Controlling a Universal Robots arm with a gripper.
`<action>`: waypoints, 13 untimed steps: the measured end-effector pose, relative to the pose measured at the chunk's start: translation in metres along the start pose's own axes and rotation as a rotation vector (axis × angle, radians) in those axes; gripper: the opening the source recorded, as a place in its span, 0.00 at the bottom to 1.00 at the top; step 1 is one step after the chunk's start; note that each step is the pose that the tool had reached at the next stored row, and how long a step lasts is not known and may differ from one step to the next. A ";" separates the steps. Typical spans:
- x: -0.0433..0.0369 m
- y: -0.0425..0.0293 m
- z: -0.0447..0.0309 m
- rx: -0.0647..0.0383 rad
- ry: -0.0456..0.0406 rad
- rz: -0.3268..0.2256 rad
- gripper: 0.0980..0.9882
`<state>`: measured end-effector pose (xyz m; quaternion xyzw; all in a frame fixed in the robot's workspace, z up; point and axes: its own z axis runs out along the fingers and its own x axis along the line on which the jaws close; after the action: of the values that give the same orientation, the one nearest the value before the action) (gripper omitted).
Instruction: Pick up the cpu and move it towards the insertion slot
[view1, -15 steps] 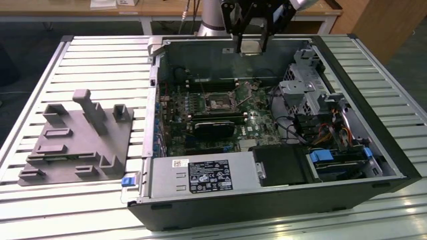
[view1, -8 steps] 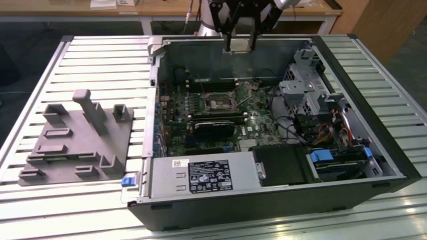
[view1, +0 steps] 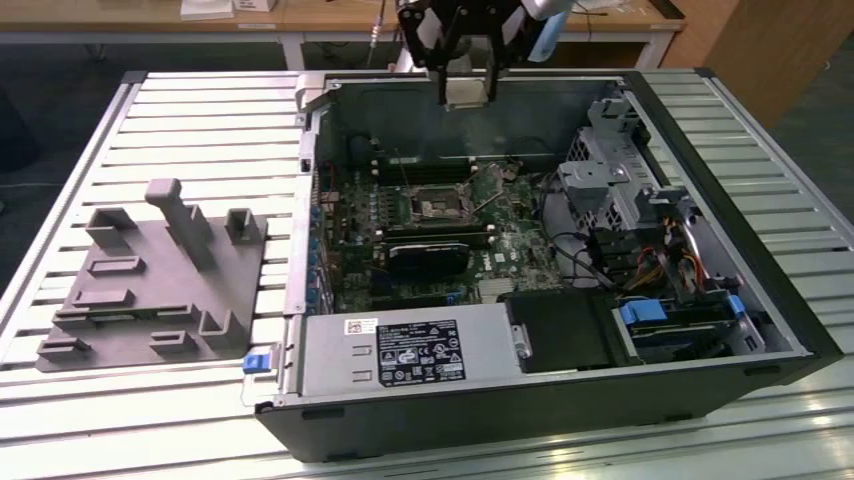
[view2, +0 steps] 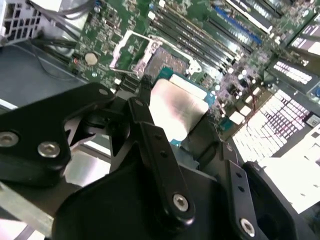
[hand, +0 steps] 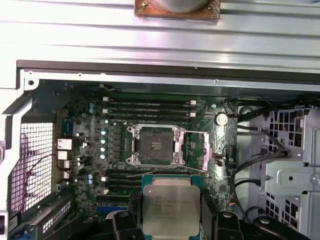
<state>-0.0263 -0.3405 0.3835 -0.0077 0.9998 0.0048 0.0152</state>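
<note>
My gripper (view1: 465, 88) is shut on the cpu (view1: 465, 94), a thin square chip with a silvery face, and holds it by two opposite edges. In the exterior view it hangs in the air over the far wall of the open computer case. The insertion slot (view1: 437, 203), a square socket with a shiny metal frame and a dark centre, lies on the green motherboard below and nearer the camera. In the first wrist view the cpu (hand: 170, 205) sits between black fingers (hand: 125, 222), apart from the slot (hand: 154, 145). The second wrist view shows the cpu (view2: 177, 110) still well above the slot (view2: 167, 62).
A grey moulded block with upright posts (view1: 154, 270) stands on the slatted table to the exterior view's left of the case. Inside the case are a black card (view1: 427, 258), a power supply (view1: 400, 352), a metal drive cage (view1: 621, 190) and loose cables (view1: 654, 265).
</note>
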 end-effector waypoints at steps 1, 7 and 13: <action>0.0024 0.0000 0.0001 0.000 -0.0061 0.000 0.50; 0.0096 0.0002 0.0014 0.000 -0.0210 0.000 0.50; 0.0105 0.0001 0.0038 0.000 -0.0219 0.000 0.50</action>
<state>-0.0367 -0.3405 0.3793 -0.0077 0.9996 0.0047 0.0262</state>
